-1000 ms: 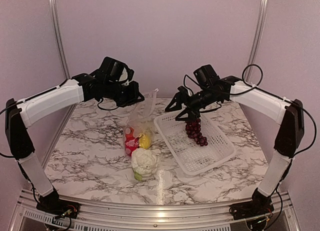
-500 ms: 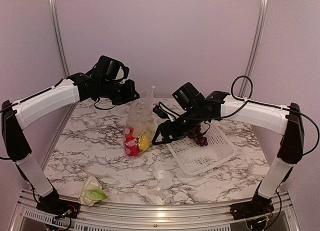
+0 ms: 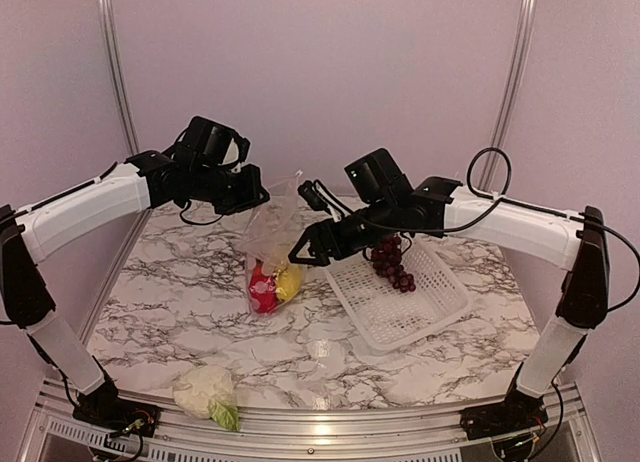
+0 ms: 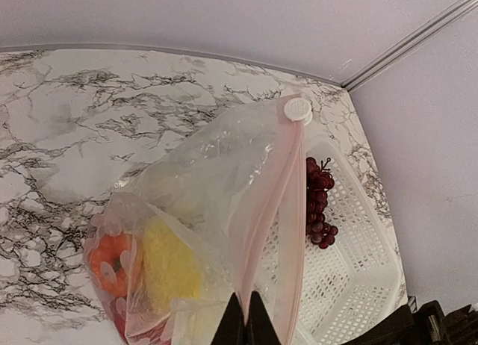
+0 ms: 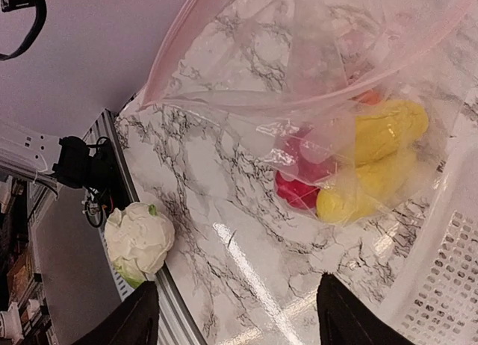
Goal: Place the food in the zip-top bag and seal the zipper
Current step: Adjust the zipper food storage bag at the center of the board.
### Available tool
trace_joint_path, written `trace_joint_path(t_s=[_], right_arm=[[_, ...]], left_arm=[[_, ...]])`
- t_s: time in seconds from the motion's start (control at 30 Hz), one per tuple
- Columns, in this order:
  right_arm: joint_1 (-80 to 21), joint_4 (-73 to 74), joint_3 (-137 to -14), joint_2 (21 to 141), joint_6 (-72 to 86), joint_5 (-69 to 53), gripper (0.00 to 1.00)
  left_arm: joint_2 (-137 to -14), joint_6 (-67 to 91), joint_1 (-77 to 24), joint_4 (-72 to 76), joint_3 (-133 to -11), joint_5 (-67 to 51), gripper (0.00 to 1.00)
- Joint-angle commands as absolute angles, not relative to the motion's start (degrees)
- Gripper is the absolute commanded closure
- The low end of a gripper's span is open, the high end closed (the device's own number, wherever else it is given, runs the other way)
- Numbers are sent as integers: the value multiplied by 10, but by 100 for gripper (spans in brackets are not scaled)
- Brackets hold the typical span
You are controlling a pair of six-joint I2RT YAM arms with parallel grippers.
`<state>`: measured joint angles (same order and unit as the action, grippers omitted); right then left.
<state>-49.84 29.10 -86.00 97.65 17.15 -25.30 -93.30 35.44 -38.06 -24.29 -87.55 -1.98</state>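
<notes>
My left gripper is shut on the zipper strip of the clear zip-top bag, holding it up by its mouth. The bag holds two yellow pieces, a red pepper and an orange piece. My right gripper is open and empty, just right of the bag and above the table. The white cauliflower lies at the table's front edge on the left. The purple grape bunch lies in the basket.
A white latticed basket sits right of the bag, under my right arm. The table's metal front rail runs beside the cauliflower. The enclosure wall stands close behind the bag.
The cauliflower has rolled from beside the bag to the front edge. My right gripper let the grapes drop into the basket and swung left to the bag. The left gripper moved the bag's mouth slightly left.
</notes>
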Motion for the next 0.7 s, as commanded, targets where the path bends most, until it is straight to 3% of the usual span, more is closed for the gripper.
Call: trace_joint_path(t_s=[0.0,0.27,0.67], right_arm=[[-519,298,-908,1001,161,-223,31],[-500,324,-925,988,243,-142,29],[-454,330,-1085,1123,333,-226,29]], left_arm=[[-901,344,-377,-253,-863,-13,100],[-884,338,-377,-246,-845,-23,100],[-884,338,-378,-240,-845,-48,100]])
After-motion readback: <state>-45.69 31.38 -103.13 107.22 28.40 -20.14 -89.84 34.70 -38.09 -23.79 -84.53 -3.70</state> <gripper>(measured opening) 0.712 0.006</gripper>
